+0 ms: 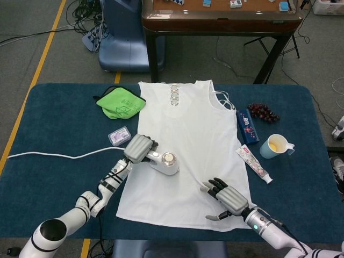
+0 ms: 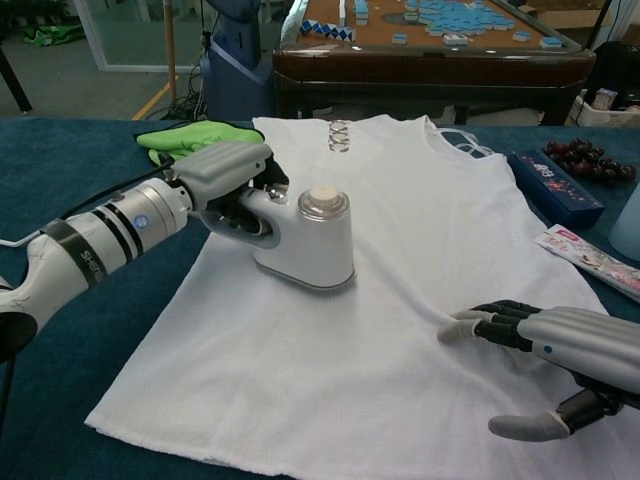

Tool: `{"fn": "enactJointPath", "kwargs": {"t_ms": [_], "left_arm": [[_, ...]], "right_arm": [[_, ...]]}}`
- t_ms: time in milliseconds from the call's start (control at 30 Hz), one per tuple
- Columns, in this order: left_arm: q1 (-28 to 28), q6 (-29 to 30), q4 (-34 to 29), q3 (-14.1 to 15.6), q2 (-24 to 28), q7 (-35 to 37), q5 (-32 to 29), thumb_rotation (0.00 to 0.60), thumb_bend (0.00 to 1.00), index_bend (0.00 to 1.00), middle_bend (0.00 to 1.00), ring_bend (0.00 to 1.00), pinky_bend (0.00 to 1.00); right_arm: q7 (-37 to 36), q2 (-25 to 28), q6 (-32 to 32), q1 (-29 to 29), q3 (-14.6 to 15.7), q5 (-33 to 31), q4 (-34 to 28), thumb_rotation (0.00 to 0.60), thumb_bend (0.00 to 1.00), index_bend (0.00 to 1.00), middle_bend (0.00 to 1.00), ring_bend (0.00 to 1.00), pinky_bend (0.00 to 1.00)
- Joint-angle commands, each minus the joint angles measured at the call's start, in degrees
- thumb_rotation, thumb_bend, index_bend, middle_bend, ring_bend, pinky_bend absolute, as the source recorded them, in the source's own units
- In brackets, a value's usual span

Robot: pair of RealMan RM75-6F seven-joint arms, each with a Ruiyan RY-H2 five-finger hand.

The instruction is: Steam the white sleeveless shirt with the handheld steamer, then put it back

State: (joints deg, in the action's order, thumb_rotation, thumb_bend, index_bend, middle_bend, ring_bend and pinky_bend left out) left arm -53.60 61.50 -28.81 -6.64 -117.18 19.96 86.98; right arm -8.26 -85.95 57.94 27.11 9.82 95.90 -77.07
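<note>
The white sleeveless shirt [image 1: 188, 140] [image 2: 400, 230] lies flat on the blue table, neck toward the far side. On its left part stands the white handheld steamer [image 1: 165, 162] [image 2: 305, 240], base down on the fabric. My left hand [image 1: 139, 148] [image 2: 228, 180] grips the steamer's handle from the left. Near the shirt's lower right corner my right hand [image 1: 228, 197] [image 2: 550, 345] rests on the cloth, fingers spread, holding nothing.
A white cord [image 1: 59, 157] runs left from the steamer. A green cloth [image 1: 121, 103], a small case [image 1: 119, 136], a blue box [image 1: 247, 126], grapes [image 1: 263, 112], a tube [image 1: 253, 164] and a cup [image 1: 276, 145] surround the shirt. A chair and a wooden table stand beyond.
</note>
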Motion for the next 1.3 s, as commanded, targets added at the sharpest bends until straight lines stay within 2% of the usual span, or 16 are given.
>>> {"fn": "enactJointPath", "kwargs": {"t_ms": [33, 400, 667, 1000, 1167, 1300], "left_arm": [[0.36, 1.19, 2.54, 1.27, -1.33, 1.29, 1.17, 0.600, 0.22, 0.80, 0.70, 0.58, 0.62], [1.81, 2.38, 3.37, 3.69, -1.73, 1.70, 2.81, 0.600, 0.22, 0.80, 0.70, 0.58, 0.62], [2.98, 2.96, -1.32, 4.73, 0.44, 1.09, 3.42, 0.600, 0.22, 0.80, 0.70, 0.58, 0.62], [4.33, 4.27, -7.90, 6.19, 3.96, -5.08, 4.89, 0.600, 0.22, 0.80, 0.70, 0.58, 0.62], [4.09, 4.96, -7.05, 6.72, 3.94, -9.55, 6.10, 0.600, 0.22, 0.80, 0.70, 0.58, 0.62], [3.68, 4.83, -5.47, 6.52, 3.68, -9.55, 6.24, 0.600, 0.22, 0.80, 0.70, 0.58, 0.62]], "right_arm": [[0.04, 0.03, -0.09, 0.04, 0.01, -0.06, -0.09, 0.220, 0.00, 0.05, 0.09, 0.00, 0.00], [-0.21, -0.05, -0.31, 0.07, 0.33, -0.10, -0.32, 0.221, 0.00, 0.05, 0.09, 0.00, 0.00], [-0.43, 0.00, -0.44, 0.16, 0.63, 0.11, -0.39, 0.220, 0.00, 0.05, 0.09, 0.00, 0.00], [-1.40, -0.03, -0.01, -0.08, 1.03, 0.37, 0.02, 0.220, 0.00, 0.05, 0.09, 0.00, 0.00], [-1.65, 0.00, 0.13, -0.17, 1.15, 0.44, 0.10, 0.221, 0.00, 0.05, 0.09, 0.00, 0.00], [-1.65, 0.10, 0.22, -0.20, 1.09, 0.38, 0.00, 0.221, 0.00, 0.05, 0.09, 0.00, 0.00]]}}
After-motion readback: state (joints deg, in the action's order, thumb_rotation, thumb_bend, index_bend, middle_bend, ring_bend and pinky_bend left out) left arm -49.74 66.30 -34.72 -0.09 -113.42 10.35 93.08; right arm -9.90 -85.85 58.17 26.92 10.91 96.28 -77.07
